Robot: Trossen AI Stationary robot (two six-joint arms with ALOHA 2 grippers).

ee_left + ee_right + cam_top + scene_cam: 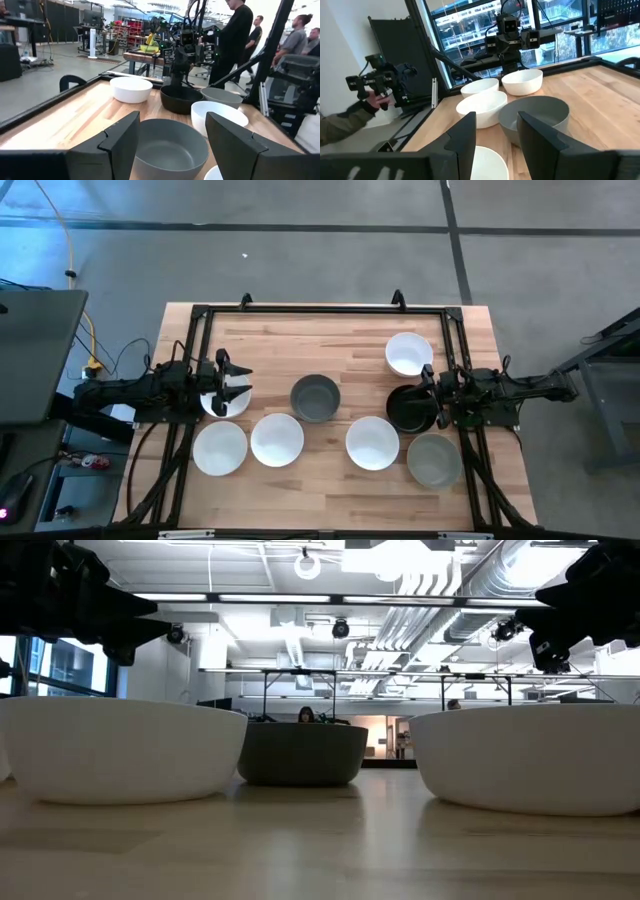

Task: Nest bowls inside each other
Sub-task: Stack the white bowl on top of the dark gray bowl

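place: robotics lab | cues: exposed ceiling ducts (470, 580), workbenches (145, 55)

We see a pale wooden slatted table (350, 330) edged by a black metal frame (320, 309) on a grey concrete floor (300, 240), a yellow cable (70, 250) trailing far left, and people in dark clothes (235, 35) standing beyond the table's right side.

Eight bowls sit on the bench (300, 330): one at centre (315, 397), three in a near row (277, 439), one far right (409, 353), one near right (434, 459). The left tool (236, 381) hovers over a left-side bowl (222, 402), the right tool (430, 395) over another (408, 408).
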